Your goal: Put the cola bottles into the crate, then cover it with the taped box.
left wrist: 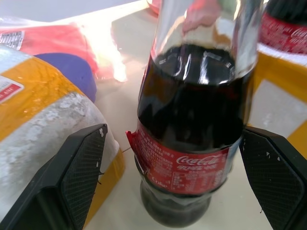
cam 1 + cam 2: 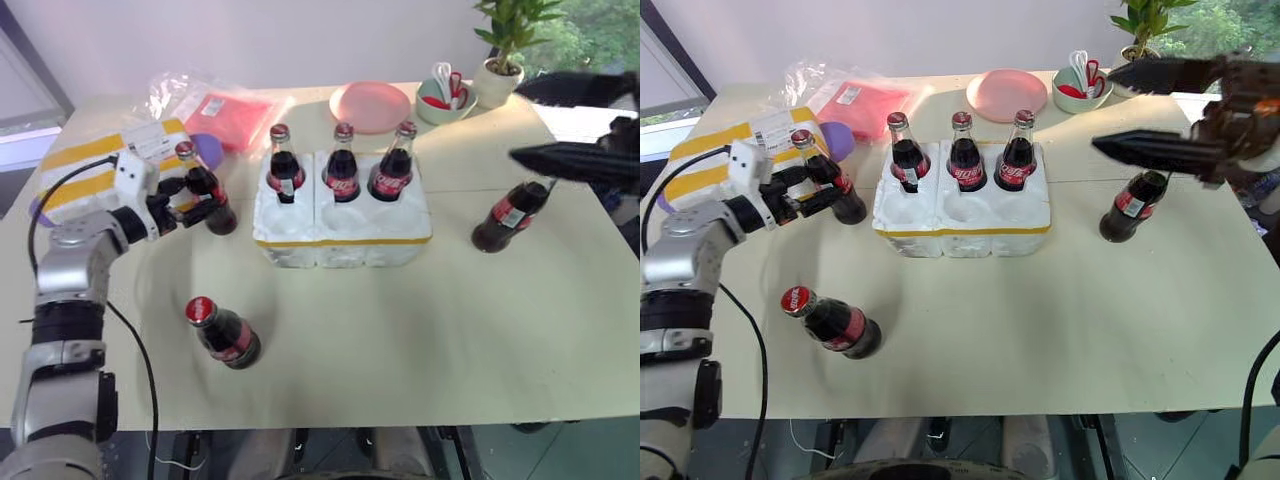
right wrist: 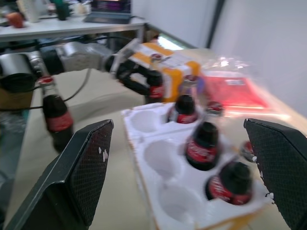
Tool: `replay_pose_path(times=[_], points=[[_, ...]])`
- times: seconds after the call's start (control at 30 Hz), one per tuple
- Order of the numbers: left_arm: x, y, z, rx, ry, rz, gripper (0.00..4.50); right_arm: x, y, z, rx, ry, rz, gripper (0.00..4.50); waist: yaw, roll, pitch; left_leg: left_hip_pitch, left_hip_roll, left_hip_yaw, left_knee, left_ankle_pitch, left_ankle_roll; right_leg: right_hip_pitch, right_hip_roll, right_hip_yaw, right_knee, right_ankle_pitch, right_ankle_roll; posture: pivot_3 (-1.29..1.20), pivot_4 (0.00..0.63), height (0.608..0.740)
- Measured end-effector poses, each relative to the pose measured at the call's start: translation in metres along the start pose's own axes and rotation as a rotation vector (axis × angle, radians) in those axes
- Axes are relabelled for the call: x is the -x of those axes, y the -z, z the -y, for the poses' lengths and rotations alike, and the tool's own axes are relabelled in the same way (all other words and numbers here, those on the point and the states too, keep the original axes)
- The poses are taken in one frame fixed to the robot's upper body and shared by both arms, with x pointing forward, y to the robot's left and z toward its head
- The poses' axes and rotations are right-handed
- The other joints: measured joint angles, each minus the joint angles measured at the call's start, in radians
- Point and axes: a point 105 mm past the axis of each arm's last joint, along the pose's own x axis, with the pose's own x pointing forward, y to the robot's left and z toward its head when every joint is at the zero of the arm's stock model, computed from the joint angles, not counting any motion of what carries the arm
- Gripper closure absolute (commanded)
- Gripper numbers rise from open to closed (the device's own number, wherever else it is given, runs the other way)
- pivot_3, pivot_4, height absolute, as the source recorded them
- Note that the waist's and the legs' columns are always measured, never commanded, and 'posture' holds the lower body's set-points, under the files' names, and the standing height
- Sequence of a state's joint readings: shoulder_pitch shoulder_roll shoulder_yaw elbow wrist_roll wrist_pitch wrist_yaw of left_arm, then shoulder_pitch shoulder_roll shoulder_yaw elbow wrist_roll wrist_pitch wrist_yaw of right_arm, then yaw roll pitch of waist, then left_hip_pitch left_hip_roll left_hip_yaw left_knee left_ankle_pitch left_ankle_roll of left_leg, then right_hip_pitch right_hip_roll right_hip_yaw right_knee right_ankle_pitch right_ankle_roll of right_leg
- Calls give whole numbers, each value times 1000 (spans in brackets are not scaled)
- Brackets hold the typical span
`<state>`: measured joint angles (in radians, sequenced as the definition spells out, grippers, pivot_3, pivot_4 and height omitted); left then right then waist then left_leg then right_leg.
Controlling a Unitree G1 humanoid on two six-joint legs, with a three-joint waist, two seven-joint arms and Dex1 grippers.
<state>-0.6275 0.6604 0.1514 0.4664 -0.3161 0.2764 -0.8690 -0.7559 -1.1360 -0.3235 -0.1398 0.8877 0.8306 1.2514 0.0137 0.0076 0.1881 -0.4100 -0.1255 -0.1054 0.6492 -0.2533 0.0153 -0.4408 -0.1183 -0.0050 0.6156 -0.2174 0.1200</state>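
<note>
Left end effector [image 2: 196, 200] spread around cola bottle [image 2: 205, 190], taped box [image 2: 95, 165] adjacent.

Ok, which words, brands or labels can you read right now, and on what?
"Coca-Cola": red label of the cola bottle between the left gripper's open fingers.
Small print under that logo: too small to read.
Shipping label on the taped box: unreadable.
Other bottles' labels: too small.
</note>
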Motion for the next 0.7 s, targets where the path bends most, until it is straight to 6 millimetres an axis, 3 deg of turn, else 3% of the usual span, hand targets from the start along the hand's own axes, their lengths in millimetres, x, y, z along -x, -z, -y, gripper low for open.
replay_pose_path(times=[0.23, 0.3, 0.4, 0.7], points=[[-11, 12, 5, 24, 13, -14, 105, -5, 1, 0, -5, 4, 13, 0, -1, -1, 0, 0, 0, 0, 2, -1, 3, 0, 0, 0, 1, 2, 0, 0, 150, 740], [-13, 12, 5, 26, 12, -9, 619, -7, 0, -2, 2, 2, 10, 0, -1, -1, 0, 0, 0, 0, 2, -1, 3, 0, 1, 0, 1, 3, 0, 0, 150, 740], [-15, 10, 4, 27, 11, 0, 1742, -8, 1, -4, 5, -10, 7, 0, -1, -1, 0, 0, 0, 0, 3, -1, 3, 0, 1, 0, 2, 3, 0, 0, 150, 740], [-14, 8, 4, 76, 33, -7, 1705, -11, 8, -8, -1, -11, -15, 0, -2, -1, 0, 0, 0, 0, 4, -1, 3, 0, 1, 0, 4, 3, 0, 0, 150, 740]])
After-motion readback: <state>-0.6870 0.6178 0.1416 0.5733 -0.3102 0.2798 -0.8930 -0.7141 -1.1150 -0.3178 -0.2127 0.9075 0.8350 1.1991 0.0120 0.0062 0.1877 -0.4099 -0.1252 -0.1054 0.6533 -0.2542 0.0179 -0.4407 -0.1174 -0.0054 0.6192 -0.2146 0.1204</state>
